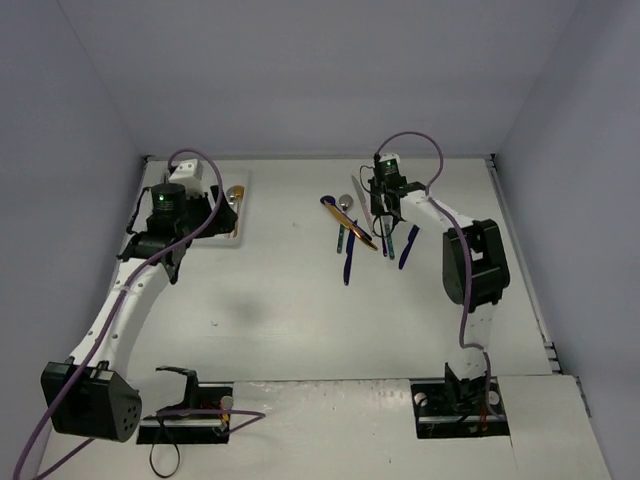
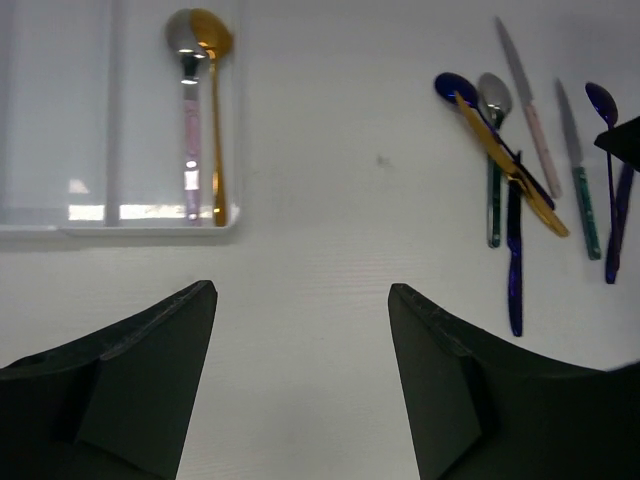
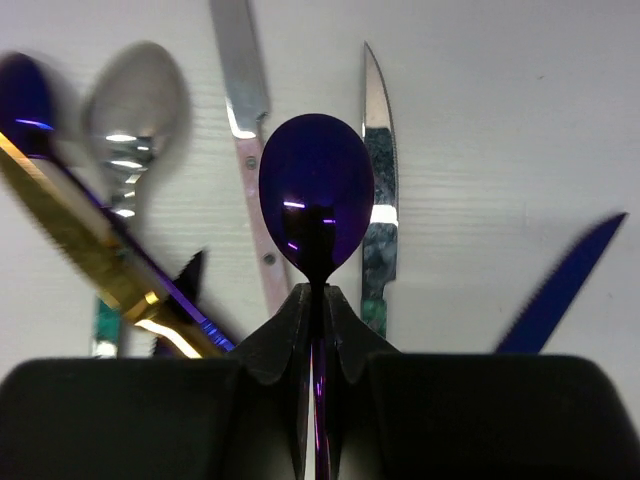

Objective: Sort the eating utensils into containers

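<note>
The white tray [image 2: 60, 215] lies at the far left; its right compartment holds a pink-handled silver spoon [image 2: 189, 120] and a gold spoon [image 2: 216, 120]. My left gripper [image 2: 300, 300] is open and empty above bare table, in front of the tray. My right gripper [image 3: 318, 300] is shut on the neck of a purple spoon [image 3: 316, 190], held over the loose utensils; it also shows in the top view [image 1: 384, 208]. Under it lie a pink-handled knife [image 3: 245, 110], a teal-handled knife [image 3: 377, 190], a blue knife [image 3: 560, 290], a gold knife [image 3: 90, 260] and a silver spoon [image 3: 130, 110].
The loose utensils form a cluster [image 1: 350, 230] at the far middle of the table, some crossing each other. A dark blue spoon [image 2: 447, 87] and a long blue knife [image 2: 515, 260] lie among them. The left arm's wrist covers part of the tray [image 1: 240, 205] in the top view.
</note>
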Robot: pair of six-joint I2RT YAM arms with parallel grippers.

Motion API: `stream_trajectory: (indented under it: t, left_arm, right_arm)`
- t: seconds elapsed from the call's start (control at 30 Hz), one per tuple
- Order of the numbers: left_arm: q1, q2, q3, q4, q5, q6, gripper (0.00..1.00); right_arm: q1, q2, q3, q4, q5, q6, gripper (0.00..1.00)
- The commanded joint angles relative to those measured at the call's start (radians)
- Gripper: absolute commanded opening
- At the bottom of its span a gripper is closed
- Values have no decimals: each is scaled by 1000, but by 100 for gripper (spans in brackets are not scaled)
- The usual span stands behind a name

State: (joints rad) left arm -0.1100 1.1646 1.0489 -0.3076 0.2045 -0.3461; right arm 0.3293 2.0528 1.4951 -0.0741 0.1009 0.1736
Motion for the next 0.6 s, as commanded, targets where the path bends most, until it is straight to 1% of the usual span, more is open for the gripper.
stream_trajectory:
  t: [0.0, 0.03, 0.07, 0.13, 0.2, 0.27, 0.47, 0.57]
  left_arm:
    - [-164, -26, 15, 145, 42, -106, 67]
    - [-207, -26, 10, 165, 30, -126, 67]
    - [-220, -25, 5, 184, 28, -144, 67]
    - [-368, -13, -9, 259, 2, -200, 67]
    - [-437, 7, -10, 328, -18, -228, 67]
    - [-513, 48, 9, 363, -28, -241, 67]
    - [-634, 154, 79, 414, -38, -246, 67]
    - [-661, 196, 98, 432, -35, -252, 67]
  right_arm:
    - [53, -279, -23, 33, 42, 145, 0]
    - [61, -310, -35, 33, 46, 170, 0]
    - [73, -318, -46, 33, 52, 174, 0]
    - [116, -417, -72, 33, 78, 231, 0]
    - [158, -463, -89, 33, 95, 273, 0]
    - [184, -513, -115, 33, 100, 307, 0]
    - [221, -620, -190, 34, 74, 438, 0]
    - [225, -647, -216, 36, 65, 465, 0]
